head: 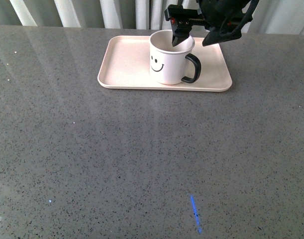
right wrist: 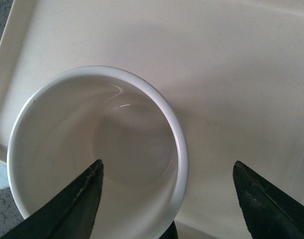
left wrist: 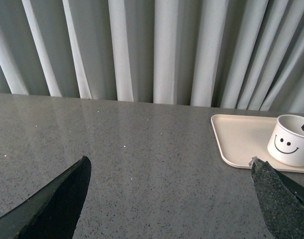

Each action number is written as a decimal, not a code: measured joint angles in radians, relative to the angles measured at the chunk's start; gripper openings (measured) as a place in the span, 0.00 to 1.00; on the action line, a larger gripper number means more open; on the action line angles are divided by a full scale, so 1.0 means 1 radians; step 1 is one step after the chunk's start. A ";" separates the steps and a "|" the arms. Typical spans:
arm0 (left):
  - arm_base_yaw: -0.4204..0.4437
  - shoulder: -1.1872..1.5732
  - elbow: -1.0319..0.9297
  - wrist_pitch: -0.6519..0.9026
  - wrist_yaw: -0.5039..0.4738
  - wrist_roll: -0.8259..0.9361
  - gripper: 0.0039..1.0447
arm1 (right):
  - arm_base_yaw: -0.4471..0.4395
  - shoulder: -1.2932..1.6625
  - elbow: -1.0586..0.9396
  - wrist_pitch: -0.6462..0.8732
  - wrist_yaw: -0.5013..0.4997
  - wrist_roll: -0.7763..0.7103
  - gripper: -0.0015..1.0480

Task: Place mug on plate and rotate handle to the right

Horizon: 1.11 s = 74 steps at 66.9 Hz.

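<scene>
The cream-white mug (head: 167,62) with a black smiley face stands upright on the pale beige plate (head: 127,64) at the far side of the table. Its black handle (head: 193,67) points right. My right gripper (head: 192,40) hovers just above the mug's right rim, open and empty, one finger over the mug's mouth and one outside it. The right wrist view looks down into the mug (right wrist: 97,149) between its fingers (right wrist: 79,206), with the plate (right wrist: 231,74) beneath. The left wrist view shows the mug (left wrist: 290,140) and the plate (left wrist: 236,139) at far right. My left gripper (left wrist: 169,172) is open and empty over bare table.
The grey speckled table (head: 142,159) stretches from the plate to the near edge. Pale curtains (left wrist: 142,50) hang behind the table's far edge. A small blue light streak (head: 195,213) lies on the table near the front.
</scene>
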 joint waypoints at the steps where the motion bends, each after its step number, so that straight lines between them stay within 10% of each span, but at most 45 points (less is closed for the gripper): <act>1: 0.000 0.000 0.000 0.000 0.000 0.000 0.91 | 0.000 0.000 0.001 -0.001 0.000 0.000 0.68; 23: 0.000 0.000 0.000 0.000 0.000 0.000 0.91 | 0.007 0.001 0.010 -0.013 0.003 0.003 0.47; 47: 0.000 0.000 0.000 0.000 0.000 0.000 0.91 | 0.018 0.011 0.026 -0.026 0.009 0.023 0.02; 74: 0.000 0.000 0.000 0.000 0.000 0.000 0.91 | 0.020 0.015 0.057 -0.045 -0.007 0.057 0.02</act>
